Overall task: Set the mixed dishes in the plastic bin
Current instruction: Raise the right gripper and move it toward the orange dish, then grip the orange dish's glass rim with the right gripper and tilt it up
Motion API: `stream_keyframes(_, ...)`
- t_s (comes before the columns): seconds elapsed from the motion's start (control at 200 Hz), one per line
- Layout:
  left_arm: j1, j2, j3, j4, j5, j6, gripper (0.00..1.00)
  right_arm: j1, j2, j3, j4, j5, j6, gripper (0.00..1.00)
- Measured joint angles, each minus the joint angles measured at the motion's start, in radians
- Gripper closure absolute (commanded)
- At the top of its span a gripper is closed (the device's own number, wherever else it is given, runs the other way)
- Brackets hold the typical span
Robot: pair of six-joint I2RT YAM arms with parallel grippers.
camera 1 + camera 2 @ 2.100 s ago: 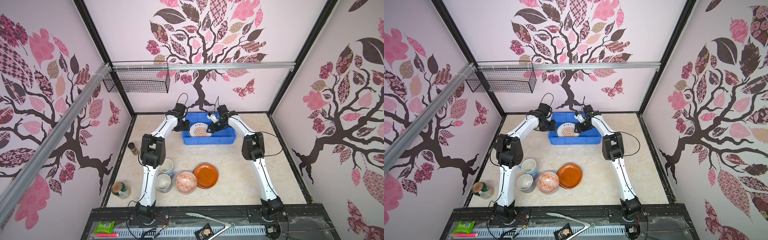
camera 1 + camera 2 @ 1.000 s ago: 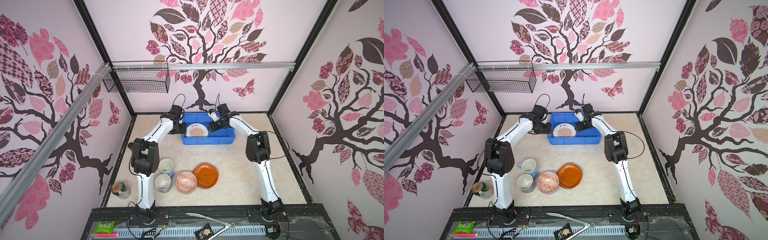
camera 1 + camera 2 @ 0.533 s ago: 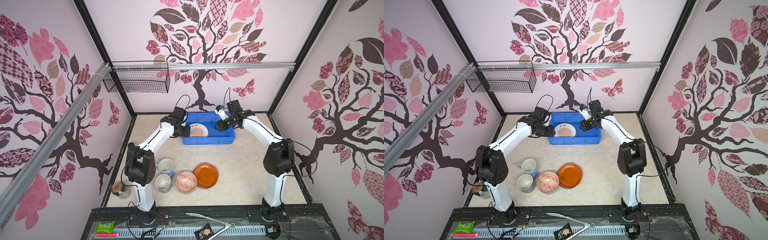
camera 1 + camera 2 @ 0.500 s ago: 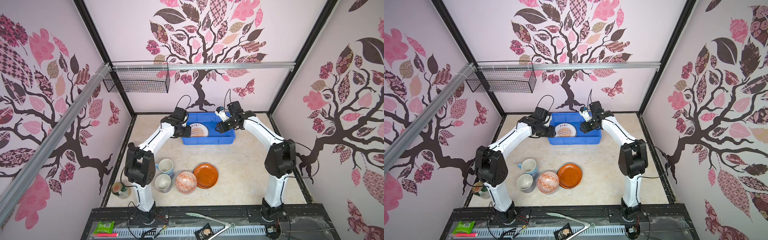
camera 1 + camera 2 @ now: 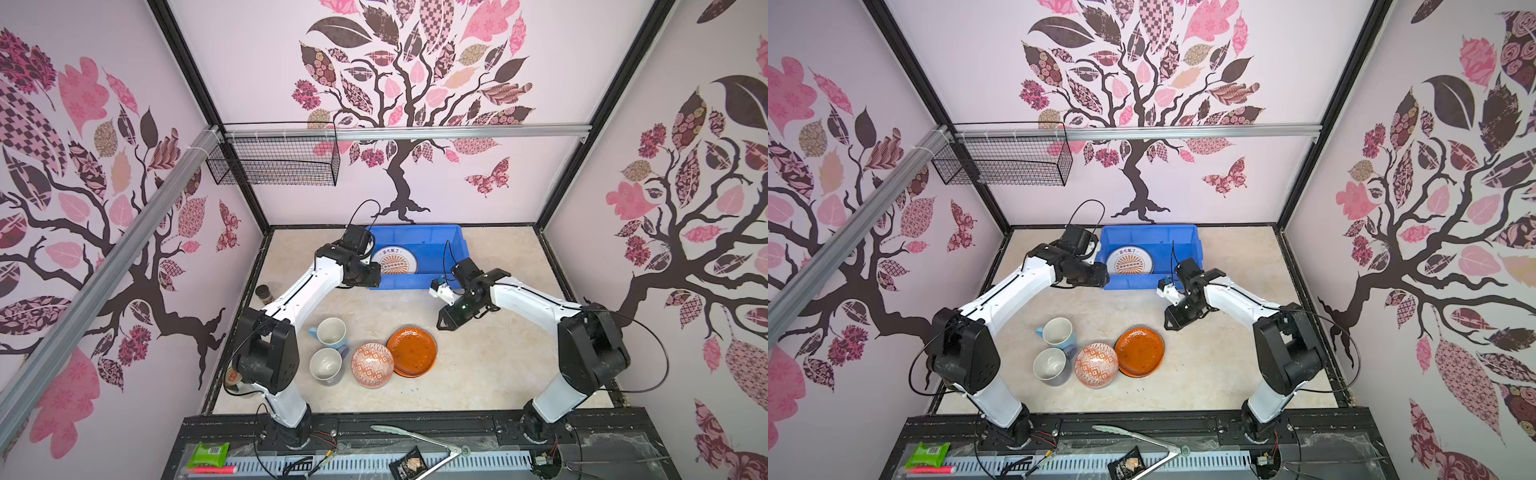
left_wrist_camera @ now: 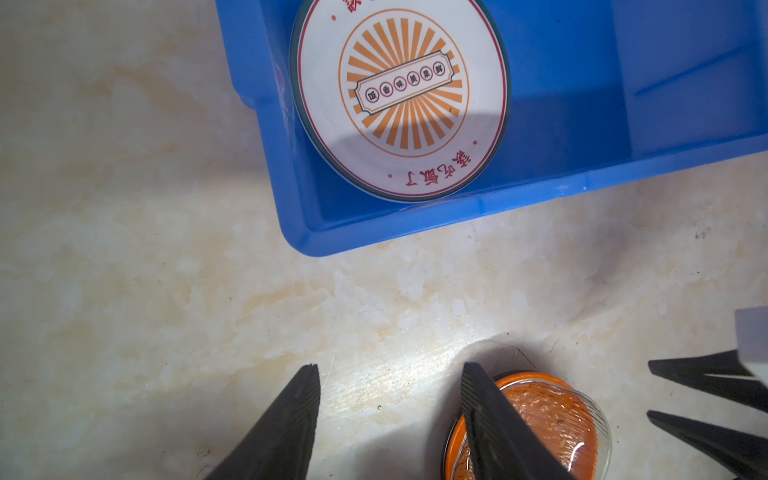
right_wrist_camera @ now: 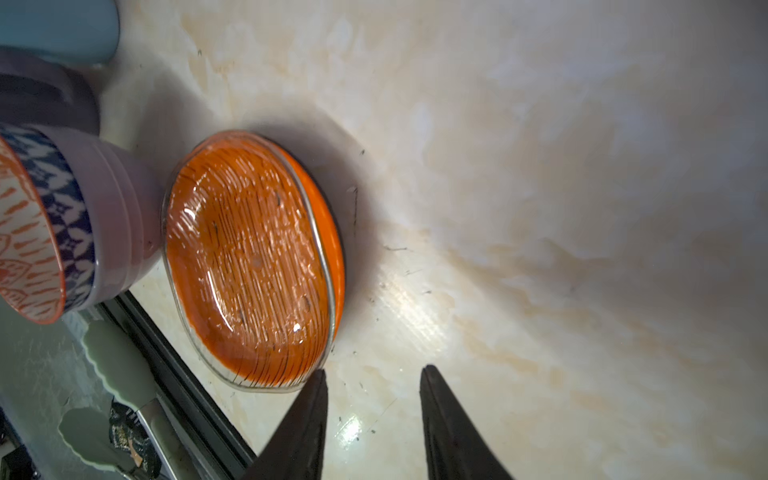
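**Orange plate lies at eight o'clock off the right gripper**

In a top view the right gripper (image 5: 444, 322) hangs above bare table with its jaws apart and nothing between them. The right wrist view agrees: two dark fingertips over the marble with a clear gap. The orange plate (image 5: 411, 346) lies flat on the table at about eight o'clock from those fingertips, its nearest rim just short of them. Being round, it has no long axis, so the rim edge facing the gripper looks the likely place to pinch.

The left gripper (image 5: 371, 277) is also open and empty, hovering at the near-left corner of the plastic bin (image 5: 415, 281). From there the plate is well apart, at five o'clock, so the right arm is clearly the nearer.

The bin stands at twelve o'clock from the plate, with the sunburst plate (image 5: 394, 260) already on its floor. The patterned bowl (image 5: 372, 365) crowds the orange plate's eight o'clock side, and the mugs (image 5: 331, 331) stand beyond it, all on the table.
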Motion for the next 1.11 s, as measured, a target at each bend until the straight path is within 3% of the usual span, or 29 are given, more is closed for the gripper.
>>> stream_keyframes(0.265, -0.016, -0.124, -0.082, -0.006, -0.032, -0.059, 0.41, 0.032, -0.022, -0.077, 0.046, -0.034, 0.01, 0.6)
stream_keyframes(0.61, -0.109, -0.266, -0.221, -0.019, -0.091, -0.158, 0.41, 0.066, -0.021, -0.097, 0.093, -0.073, 0.023, 0.64)
stream_keyframes(1.105, -0.108, -0.303, -0.241, -0.02, -0.121, -0.181, 0.41, 0.086, 0.071, -0.052, 0.097, -0.027, 0.03, 0.69)
